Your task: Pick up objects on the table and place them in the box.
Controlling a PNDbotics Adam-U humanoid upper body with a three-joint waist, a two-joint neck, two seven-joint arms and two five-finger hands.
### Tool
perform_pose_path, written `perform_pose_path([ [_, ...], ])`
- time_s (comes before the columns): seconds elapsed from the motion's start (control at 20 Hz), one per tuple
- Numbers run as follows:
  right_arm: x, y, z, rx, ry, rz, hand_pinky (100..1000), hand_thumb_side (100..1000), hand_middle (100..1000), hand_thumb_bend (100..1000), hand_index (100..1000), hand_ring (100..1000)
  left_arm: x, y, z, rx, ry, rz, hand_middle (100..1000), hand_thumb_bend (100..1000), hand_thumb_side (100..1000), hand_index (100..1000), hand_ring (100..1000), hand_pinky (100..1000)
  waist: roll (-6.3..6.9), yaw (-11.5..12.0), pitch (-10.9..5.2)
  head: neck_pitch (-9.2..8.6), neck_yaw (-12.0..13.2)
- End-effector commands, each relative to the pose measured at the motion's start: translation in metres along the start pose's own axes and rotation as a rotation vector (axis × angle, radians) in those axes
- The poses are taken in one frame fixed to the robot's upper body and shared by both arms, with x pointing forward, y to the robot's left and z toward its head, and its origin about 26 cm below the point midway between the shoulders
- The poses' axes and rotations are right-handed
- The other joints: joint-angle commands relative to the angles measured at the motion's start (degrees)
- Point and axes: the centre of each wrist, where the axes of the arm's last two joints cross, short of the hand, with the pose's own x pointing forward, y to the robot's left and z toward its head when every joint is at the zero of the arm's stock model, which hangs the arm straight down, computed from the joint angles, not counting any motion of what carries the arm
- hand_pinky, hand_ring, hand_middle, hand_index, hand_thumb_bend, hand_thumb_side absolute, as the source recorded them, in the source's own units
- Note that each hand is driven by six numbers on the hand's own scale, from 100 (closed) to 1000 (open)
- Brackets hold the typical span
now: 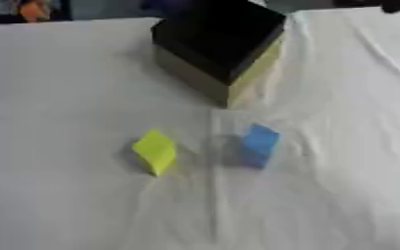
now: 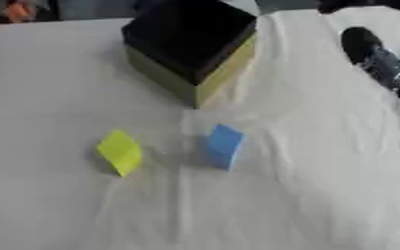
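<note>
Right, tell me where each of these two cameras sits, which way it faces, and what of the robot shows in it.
Left eye view: in the robot's head, looking down and forward at the white-clothed table, the box, the yellow block and the blue block; no part of the robot shows.
Right eye view: beside it in the head, facing the same way; a black and silver arm enters at the upper right, its hand in view.
Both share the box and both blocks, which sit further left in the right eye view.

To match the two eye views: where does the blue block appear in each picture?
Left eye view: the blue block lies right of centre, right of the yellow block.
Right eye view: just right of centre, slightly lower.
Shared landmark: the box, beyond both blocks.
</note>
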Motion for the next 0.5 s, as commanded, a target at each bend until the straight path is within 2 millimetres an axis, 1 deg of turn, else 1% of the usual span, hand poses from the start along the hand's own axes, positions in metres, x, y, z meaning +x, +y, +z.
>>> perform_pose_path([
  [0.05, 0.0041, -0.0101, -0.0028, 0.019, -0.025, 0.038, 821, 1000, 804, 100, 830, 865, 0.0055, 0.0029, -0.0063, -0.015, -0.034, -0.008, 761, 187, 1000, 774, 757, 645, -0.07, 0.07, -0.78, 0.81, 1.3],
  [0.2, 0.0054, -0.0093, -0.0054, 0.04, -0.041, 0.038, 821, 1000, 805, 100, 831, 866, 0.0057, 0.0024, -0.0063, -0.016, -0.034, -0.006, 761, 186, 1000, 773, 757, 645, -0.05, 0.13, -0.61, 0.9, 2.0],
  [0.5, 0.0085, -0.0064, -0.011, 0.087, -0.069, 0.025, 823, 1000, 808, 100, 836, 870, 0.0058, 0.0016, -0.0063, -0.019, -0.033, -0.003, 761, 184, 1000, 773, 757, 645, -0.07, 0.41, -0.37, 0.38, 1.1],
])
